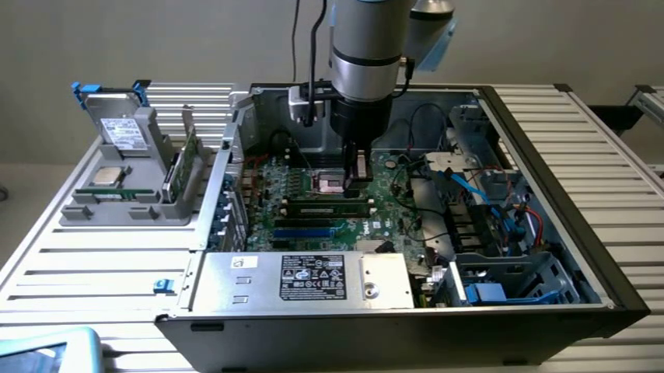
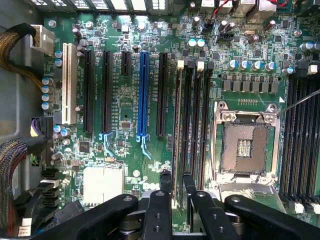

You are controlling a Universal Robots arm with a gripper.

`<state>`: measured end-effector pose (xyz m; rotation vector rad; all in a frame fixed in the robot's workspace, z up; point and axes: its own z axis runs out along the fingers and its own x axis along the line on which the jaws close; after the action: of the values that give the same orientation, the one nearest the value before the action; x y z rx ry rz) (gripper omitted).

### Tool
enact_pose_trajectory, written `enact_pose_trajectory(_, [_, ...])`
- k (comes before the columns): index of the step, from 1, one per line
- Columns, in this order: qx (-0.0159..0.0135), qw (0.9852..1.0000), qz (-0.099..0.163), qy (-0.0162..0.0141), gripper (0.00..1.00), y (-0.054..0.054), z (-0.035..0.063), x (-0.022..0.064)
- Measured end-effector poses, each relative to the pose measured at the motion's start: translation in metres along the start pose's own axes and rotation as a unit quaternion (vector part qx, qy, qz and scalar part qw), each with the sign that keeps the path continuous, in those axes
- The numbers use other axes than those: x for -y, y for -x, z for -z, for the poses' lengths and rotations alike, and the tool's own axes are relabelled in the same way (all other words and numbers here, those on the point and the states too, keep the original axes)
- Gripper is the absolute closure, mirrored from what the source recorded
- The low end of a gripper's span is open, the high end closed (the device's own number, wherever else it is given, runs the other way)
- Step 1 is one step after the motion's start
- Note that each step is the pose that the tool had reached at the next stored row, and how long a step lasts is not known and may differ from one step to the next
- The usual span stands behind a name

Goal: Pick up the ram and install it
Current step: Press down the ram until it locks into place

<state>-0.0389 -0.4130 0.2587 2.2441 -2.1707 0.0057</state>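
Observation:
The ram (image 2: 177,125) is a thin green stick seen edge-on, standing in a black memory slot next to the open processor socket (image 2: 245,145) on the motherboard (image 2: 125,100). My gripper (image 2: 177,181) sits at one end of the stick, its black fingers (image 2: 165,182) open on either side of the top edge. In the exterior view the gripper (image 1: 359,180) reaches straight down into the open computer case. The ram (image 1: 326,207) lies along its slot just below it, toward the exterior view's left.
A silver power supply box (image 1: 311,278) fills the case's near side. Cables and drive bays (image 1: 477,194) crowd the exterior view's right. Outside the case, at the exterior view's left, a grey holder (image 1: 130,206) carries a processor chip (image 1: 107,175), a drive and upright green cards (image 1: 185,167).

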Motion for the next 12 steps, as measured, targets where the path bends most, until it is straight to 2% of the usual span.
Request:
enact_pose_trajectory(2, [0.0000,1.0000,0.000,0.0000,0.79,0.0000,0.0000,0.0000])
enact_pose_trajectory(3, [0.0000,1.0000,0.000,0.0000,0.86,0.0000,0.0000,0.0000])
enact_pose_trajectory(5, [0.0000,1.0000,0.000,0.0000,0.89,0.0000,0.0000,0.0000])
enact_pose_trajectory(10, [-0.0002,1.0000,-0.001,0.0003,0.89,0.0004,-0.0020,-0.0005])
enact_pose_trajectory(12, [-0.0021,1.0000,-0.001,0.0004,0.89,0.0018,-0.0049,-0.0005])
